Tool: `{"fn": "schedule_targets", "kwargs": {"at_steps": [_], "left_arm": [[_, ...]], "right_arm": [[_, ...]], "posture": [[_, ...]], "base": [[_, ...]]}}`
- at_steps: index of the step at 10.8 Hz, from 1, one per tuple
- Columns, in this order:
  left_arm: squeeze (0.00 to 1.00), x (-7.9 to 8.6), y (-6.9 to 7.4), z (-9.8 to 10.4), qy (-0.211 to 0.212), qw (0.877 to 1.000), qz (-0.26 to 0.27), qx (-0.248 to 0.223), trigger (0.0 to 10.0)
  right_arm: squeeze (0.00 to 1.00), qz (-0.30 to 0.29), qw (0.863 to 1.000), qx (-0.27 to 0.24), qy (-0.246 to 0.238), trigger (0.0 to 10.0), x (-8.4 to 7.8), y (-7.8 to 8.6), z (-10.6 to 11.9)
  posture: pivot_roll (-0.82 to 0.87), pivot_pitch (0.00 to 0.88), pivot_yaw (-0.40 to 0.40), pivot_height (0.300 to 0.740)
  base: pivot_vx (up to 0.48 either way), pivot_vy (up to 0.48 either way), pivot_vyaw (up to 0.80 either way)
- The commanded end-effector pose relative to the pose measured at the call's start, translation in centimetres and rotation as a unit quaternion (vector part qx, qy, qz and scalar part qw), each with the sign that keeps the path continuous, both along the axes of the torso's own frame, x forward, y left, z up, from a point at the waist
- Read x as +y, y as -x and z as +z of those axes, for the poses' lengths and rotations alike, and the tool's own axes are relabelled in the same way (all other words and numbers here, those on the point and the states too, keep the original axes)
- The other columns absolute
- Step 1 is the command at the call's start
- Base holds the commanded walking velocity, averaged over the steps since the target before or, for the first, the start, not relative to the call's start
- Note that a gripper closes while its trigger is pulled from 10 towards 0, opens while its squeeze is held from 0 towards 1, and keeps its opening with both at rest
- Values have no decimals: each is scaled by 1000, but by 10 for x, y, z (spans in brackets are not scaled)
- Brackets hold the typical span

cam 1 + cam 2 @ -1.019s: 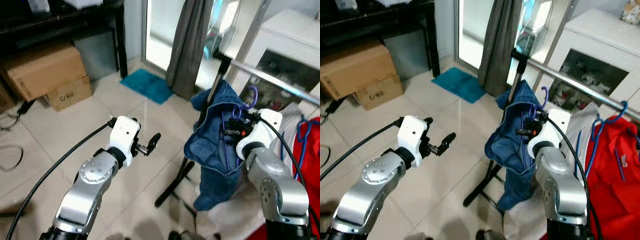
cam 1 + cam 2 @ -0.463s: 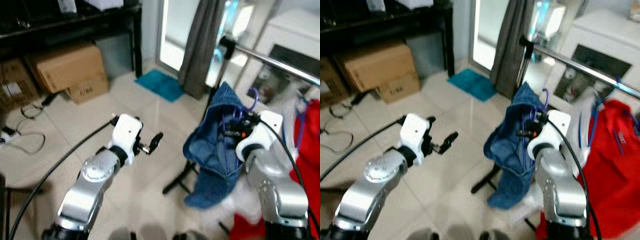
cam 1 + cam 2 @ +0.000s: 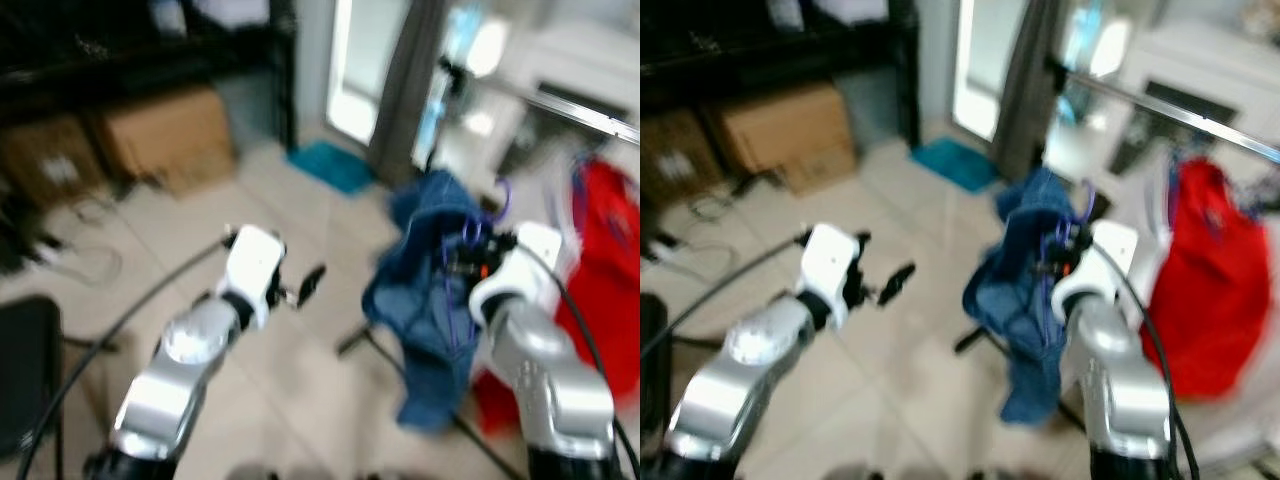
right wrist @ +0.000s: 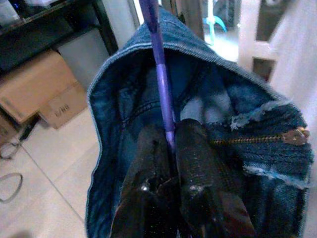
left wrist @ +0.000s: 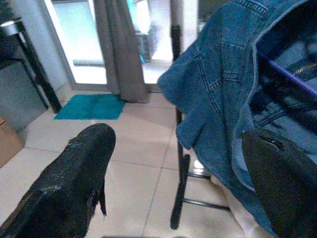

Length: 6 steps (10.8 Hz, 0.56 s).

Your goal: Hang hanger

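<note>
The right gripper (image 4: 166,198) is clamped on the purple hanger (image 4: 161,79) low on its neck, keeping the denim jacket (image 3: 430,300) draped and the hook free for the rail (image 3: 1180,115) beyond. The left gripper (image 5: 173,183) hangs wide, empty.

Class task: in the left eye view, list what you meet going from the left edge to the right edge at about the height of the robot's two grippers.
Left gripper → blue denim garment → purple hanger → right gripper → red garment.
</note>
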<state>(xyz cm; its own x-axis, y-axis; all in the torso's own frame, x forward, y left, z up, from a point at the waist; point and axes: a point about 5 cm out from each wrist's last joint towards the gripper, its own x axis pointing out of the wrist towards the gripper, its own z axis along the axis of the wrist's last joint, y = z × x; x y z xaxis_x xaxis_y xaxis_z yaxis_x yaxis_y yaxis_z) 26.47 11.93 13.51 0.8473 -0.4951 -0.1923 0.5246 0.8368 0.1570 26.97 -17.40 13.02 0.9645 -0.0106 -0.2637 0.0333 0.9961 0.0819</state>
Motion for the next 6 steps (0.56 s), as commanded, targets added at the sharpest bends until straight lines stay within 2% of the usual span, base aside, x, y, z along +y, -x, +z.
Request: {"fn": "schedule_targets", "kwargs": {"at_steps": [1, 2, 3, 5, 6], "left_arm": [[20, -1, -1, 0, 4, 1000, -1, 5, 10000], [1000, 0, -3, 2, 14, 1000, -4, -1, 10000], [1000, 3, -9, 7, -12, 999, -8, -29, 10000], [1000, 5, -19, 9, -40, 998, -10, -42, 10000], [1000, 4, -31, 14, -52, 997, -8, -60, 10000]], "right_arm": [[0, 29, 999, -42, 3, 0, 3, -4, 18], [0, 50, 998, -50, 2, 0, 6, -5, 21], [0, 91, 993, -69, -16, 0, 13, -7, 31], [0, 133, 987, -84, -27, 0, 23, -7, 38], [0, 164, 981, -94, -33, 0, 29, -6, 43]], "posture": [[42, 0, -55, 740], [43, 0, -55, 740], [45, 0, -57, 740], [45, 0, -58, 740], [45, 0, -59, 740]], "base": [[0, 0, 0], [0, 0, 0], [0, 0, 0], [0, 0, 0], [0, 0, 0]]}}
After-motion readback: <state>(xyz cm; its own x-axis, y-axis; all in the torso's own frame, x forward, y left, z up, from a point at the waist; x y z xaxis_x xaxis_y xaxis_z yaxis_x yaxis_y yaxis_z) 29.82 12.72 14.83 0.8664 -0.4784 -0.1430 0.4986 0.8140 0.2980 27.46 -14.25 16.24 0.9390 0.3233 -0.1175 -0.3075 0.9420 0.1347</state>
